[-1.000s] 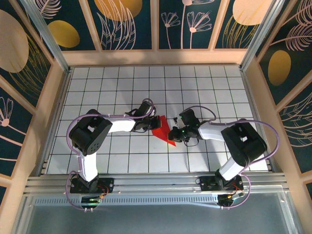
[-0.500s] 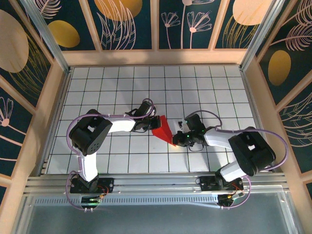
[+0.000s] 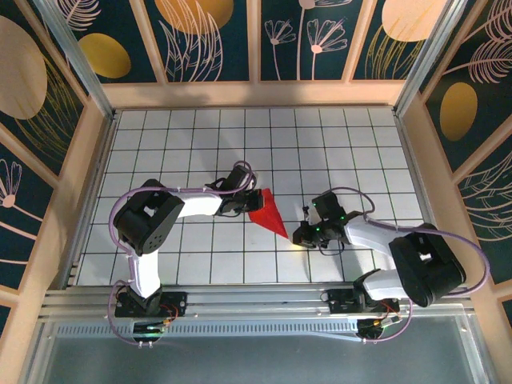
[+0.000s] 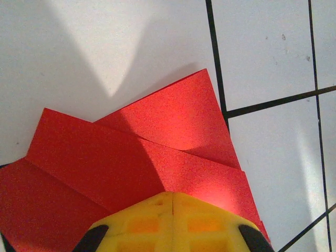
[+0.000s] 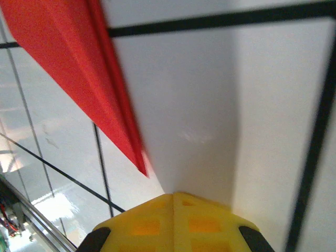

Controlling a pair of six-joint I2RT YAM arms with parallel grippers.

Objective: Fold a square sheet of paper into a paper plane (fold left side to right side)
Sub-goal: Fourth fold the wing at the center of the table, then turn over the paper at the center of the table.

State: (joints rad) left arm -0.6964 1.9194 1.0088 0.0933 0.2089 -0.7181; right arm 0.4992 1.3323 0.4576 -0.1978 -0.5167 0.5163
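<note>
There is one red paper plane (image 3: 268, 213) on the white grid table (image 3: 184, 136), lying a little below the middle of the overhead frame. It is a narrow triangle with its wide end to the upper left and its point to the lower right. Two arms reach in, one from each lower corner, each ending in one gripper.

The left gripper (image 3: 250, 200) sits at the wide end of the plane. In its wrist view the two yellow fingers (image 4: 142, 223) are pressed flat together with only a seam between them. They lie over the red paper, which spreads out above them in what look like three overlapping folded layers. Whether any paper is pinched in that seam I cannot tell, because the fingers hide the spot. The bottom and left edges of that view cut off the sheet.

The right gripper (image 3: 299, 237) is just beyond the plane's point, to its lower right, with a sliver of white tile between them. Its wrist view is blurred. The yellow fingers (image 5: 210, 226) are closed on nothing, and the red tip (image 5: 143, 168) stops a little short of them at the upper left. The rest of the plane runs off the top left corner.
</note>
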